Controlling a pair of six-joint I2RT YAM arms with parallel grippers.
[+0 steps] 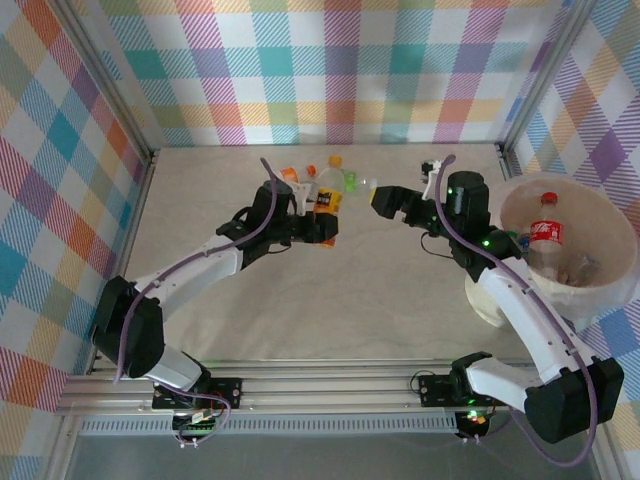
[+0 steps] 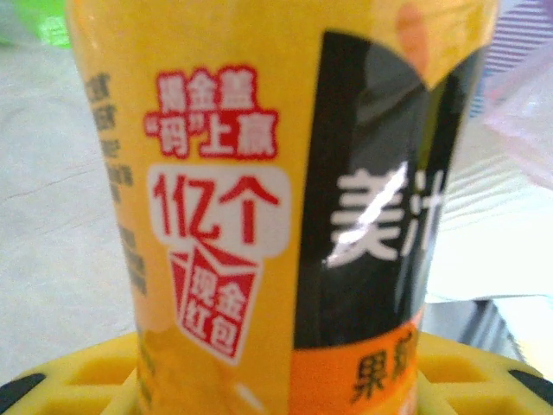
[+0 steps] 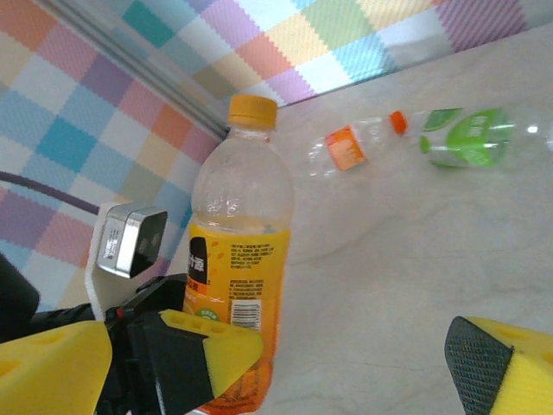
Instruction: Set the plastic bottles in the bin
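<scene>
Enclosing pale marbled table (image 1: pixel 340 300): pastel checked walls (image 1: pixel 330 60); bin (image 1: pixel 605 215) at right.

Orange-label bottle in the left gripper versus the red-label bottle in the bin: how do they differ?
The orange-label bottle has a yellow cap; the red-label bottle has a red one. The first is gripped by the left gripper; the second rests in the bin. Both are capped plastic bottles.

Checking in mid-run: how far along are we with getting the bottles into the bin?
Done: a red-labelled bottle sits in the bin. In hand: the left gripper is shut on the upright yellow-capped bottle; the right gripper is open beside it, holding nothing. Left: at least two bottles lie on the table, a green-labelled bottle and an orange-banded bottle.
</scene>
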